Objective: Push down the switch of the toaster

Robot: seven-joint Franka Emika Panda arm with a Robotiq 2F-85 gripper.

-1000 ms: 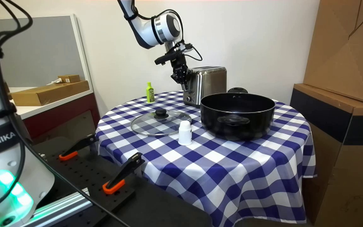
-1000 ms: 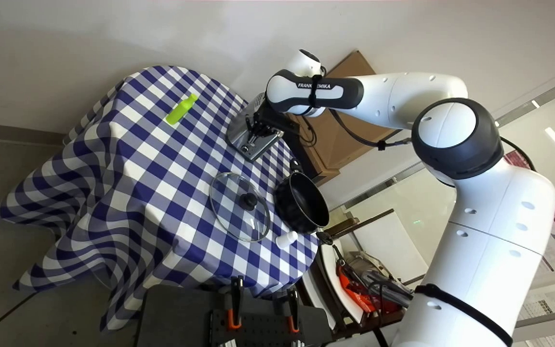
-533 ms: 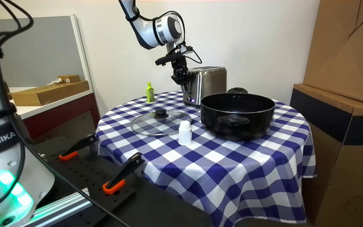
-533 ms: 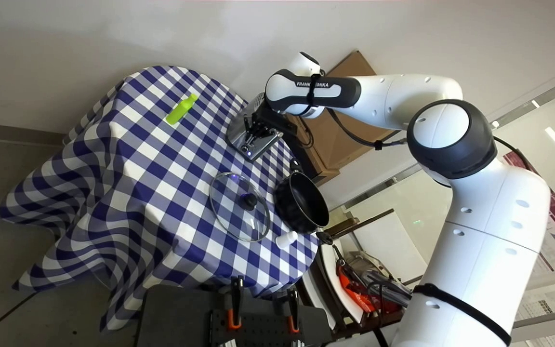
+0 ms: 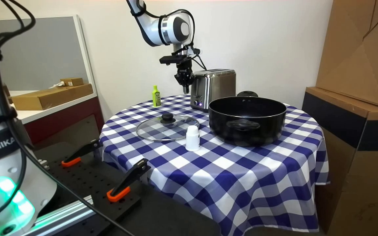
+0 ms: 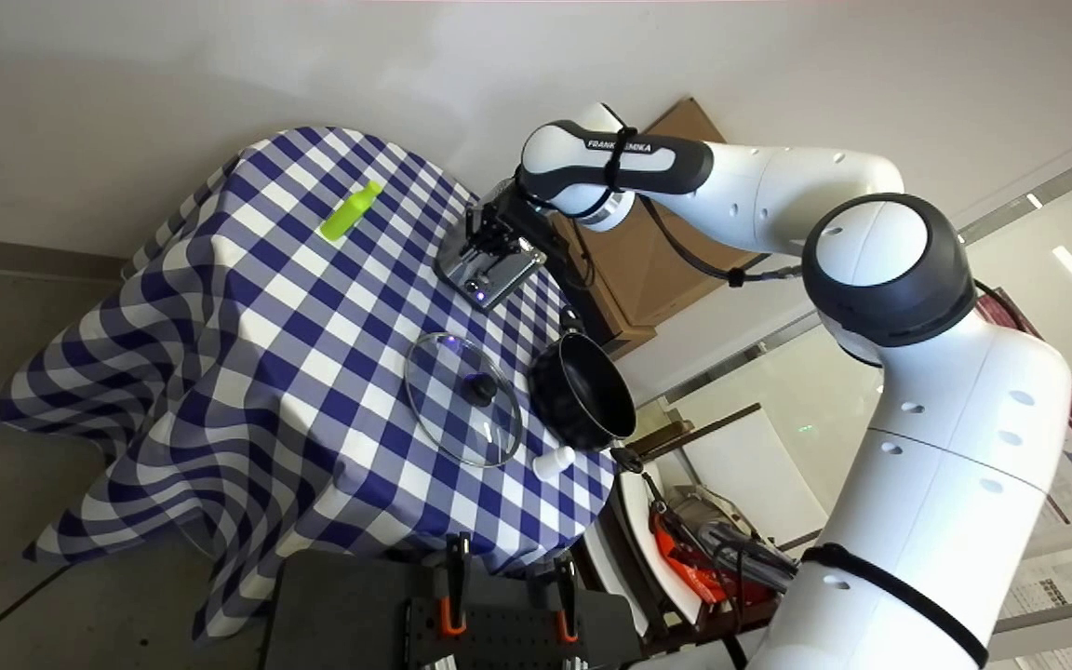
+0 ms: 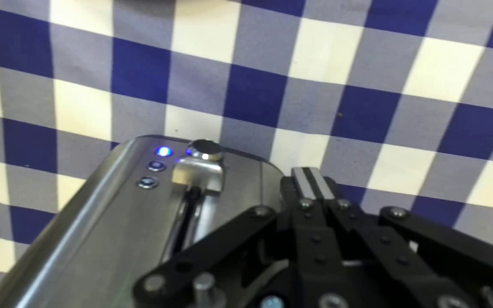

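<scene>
The silver toaster (image 5: 214, 90) stands at the far side of the table, and it also shows in the exterior view from above (image 6: 501, 279). In the wrist view its front panel (image 7: 114, 239) has a metal switch (image 7: 199, 173) at the end of its slot, close against a round knob (image 7: 206, 148). A small blue light (image 7: 163, 151) is lit beside the knob. My gripper (image 7: 313, 184) is shut with nothing between its fingers. It points down beside the toaster's front, apart from the switch; it also shows in both exterior views (image 5: 185, 89) (image 6: 471, 249).
A black pot (image 5: 247, 126) stands close in front of the toaster. A glass lid (image 5: 167, 127), a white bottle (image 5: 192, 139) and a green bottle (image 5: 156, 96) are on the checkered table (image 5: 228, 173). A wall stands behind, cardboard boxes (image 5: 356, 131) at the side.
The blue light came on between one second and half a second ago. Since then my gripper has moved a little beside the toaster's front and turned from tilted to nearly upright.
</scene>
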